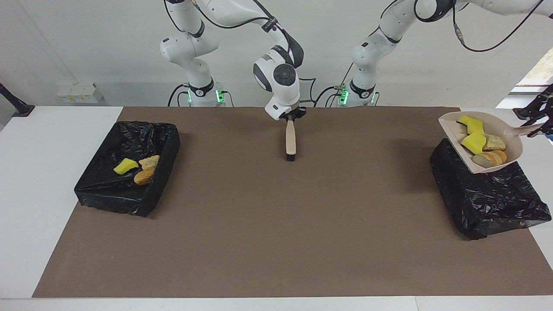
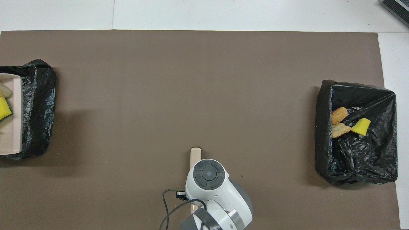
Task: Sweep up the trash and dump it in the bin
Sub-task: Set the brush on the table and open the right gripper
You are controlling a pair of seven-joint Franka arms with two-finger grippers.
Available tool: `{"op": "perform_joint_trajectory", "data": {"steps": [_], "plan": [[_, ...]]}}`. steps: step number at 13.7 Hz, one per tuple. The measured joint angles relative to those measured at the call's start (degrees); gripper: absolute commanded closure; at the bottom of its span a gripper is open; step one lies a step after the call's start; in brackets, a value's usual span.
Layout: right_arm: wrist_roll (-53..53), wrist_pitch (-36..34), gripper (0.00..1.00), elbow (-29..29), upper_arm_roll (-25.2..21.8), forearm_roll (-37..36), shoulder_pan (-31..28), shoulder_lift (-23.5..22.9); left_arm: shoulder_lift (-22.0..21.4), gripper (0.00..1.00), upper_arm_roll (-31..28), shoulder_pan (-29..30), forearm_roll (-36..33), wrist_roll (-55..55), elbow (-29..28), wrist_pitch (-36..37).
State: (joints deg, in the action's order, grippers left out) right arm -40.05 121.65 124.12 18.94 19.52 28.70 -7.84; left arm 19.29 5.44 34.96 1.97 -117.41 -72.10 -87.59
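From the facing view: the left gripper [image 1: 537,122] is way out at the edge of the shot, jaws clamped on the handle of a beige plastic dustpan [image 1: 516,147]. The pan is up in the air, tilted, right over the black bag-lined bin at the left arm's end of the tabletop [image 1: 488,203]. In the pan sits a load of trash [image 1: 479,144]: a couple of bright yellow foam chunks, a pale rock-like lump and orange-brown bread-like pieces. The right gripper [image 1: 290,117] hangs over the middle of the brown mat [image 1: 276,224], close to the robots, jaws closed on the handle of a light wooden hand brush with black bristles [image 1: 290,142] that is held nearly level, pointing away from the robots. The other black bag-lined bin, at the right arm's end [image 1: 108,190], already has three bits of rubbish [image 1: 137,168] in it: one yellow, one pale, one orange-brown

Overhead view: only a sliver of the dustpan shows at the frame edge, over its bin. The right arm's wrist covers most of the brush, and the left gripper is out of shot
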Motion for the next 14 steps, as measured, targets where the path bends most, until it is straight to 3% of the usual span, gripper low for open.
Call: {"op": "perform_joint_trajectory", "data": {"steps": [2, 4, 7, 9, 10, 14], "plan": [[0.0, 0.0, 0.54, -0.7, -0.1, 0.1, -0.8, -0.3, 0.2, 1.0, 0.7, -0.1, -4.6, 0.0, 0.2, -3.7], [0.0, 0.0, 0.5, -1.3, -0.1, 0.1, -2.9, -0.3, 0.8, 1.0, 1.4, -0.7, -10.4, -0.1, 0.2, -7.4], [0.0, -0.1, 0.34, -3.6, -0.2, 0.1, -5.3, 0.0, 2.4, 1.0, 1.6, -5.4, -21.3, 3.4, -0.8, -11.7], [0.0, -2.7, 0.18, -5.7, -0.2, 0.1, -8.1, 1.9, 2.8, 1.0, 1.6, -9.0, -29.1, 7.2, -2.0, -12.5], [0.0, -5.2, 0.0, -6.8, -0.3, 0.1, -10.2, 3.6, 2.8, 1.0, 1.6, -10.3, -32.8, 8.1, -2.1, -12.5], [2.8, -18.5, 0.0, -13.0, -0.8, -2.3, -19.0, 9.9, 1.8, 1.0, 1.6, -13.0, -49.6, 14.9, -3.9, -12.5]]}}
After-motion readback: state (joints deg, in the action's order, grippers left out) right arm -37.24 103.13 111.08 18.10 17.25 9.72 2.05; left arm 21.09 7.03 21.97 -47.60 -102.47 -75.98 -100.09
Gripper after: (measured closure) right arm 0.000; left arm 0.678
